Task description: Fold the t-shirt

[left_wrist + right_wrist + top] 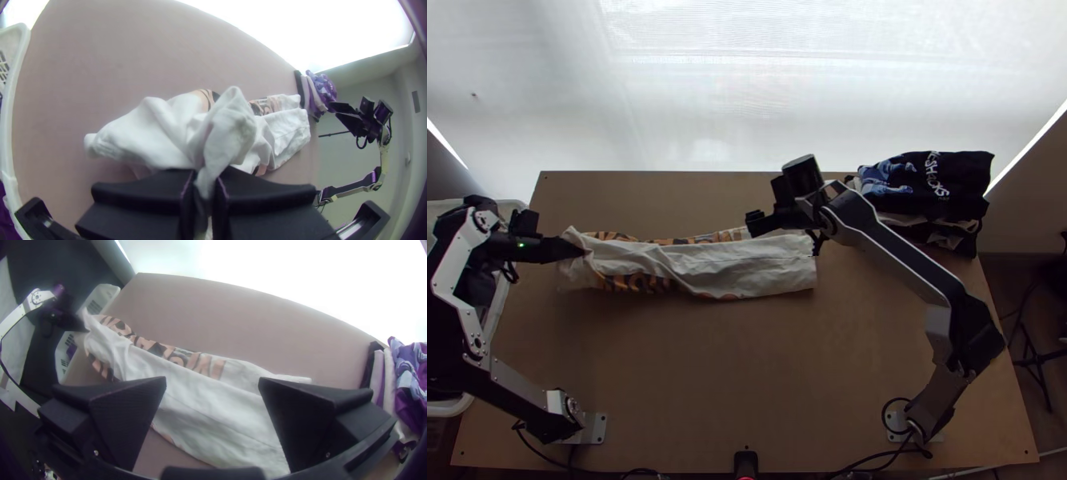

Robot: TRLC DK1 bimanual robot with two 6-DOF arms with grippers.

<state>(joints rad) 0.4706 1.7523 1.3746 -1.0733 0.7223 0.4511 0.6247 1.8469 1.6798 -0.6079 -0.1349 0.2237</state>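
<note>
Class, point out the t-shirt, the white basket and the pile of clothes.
T-shirt (pixel 747 270), top view: its pale upper layer.
White basket (pixel 18 53), left wrist view: its rim.
Pile of clothes (pixel 965 174), top view: its dark top garment.

Bright, diffuse light comes from the broad white translucent sheet (pixel 707 120) beyond the flat wooden table (pixel 747 360). The sheet glares in all three views, burning out to featureless white across much of its area in both wrist views, while faint horizontal texture survives in the top view. There, the table is dimmer, darkening toward its near edge, and the floor at the right is murky. Soft grey shading models the creases of the white t-shirt with orange-and-black print (pixel 747 268). In the left wrist view, the cloth nearest the camera is blurred. Fisheye distortion bows the table's far edge in both wrist views, and their corners fall dark.
</note>
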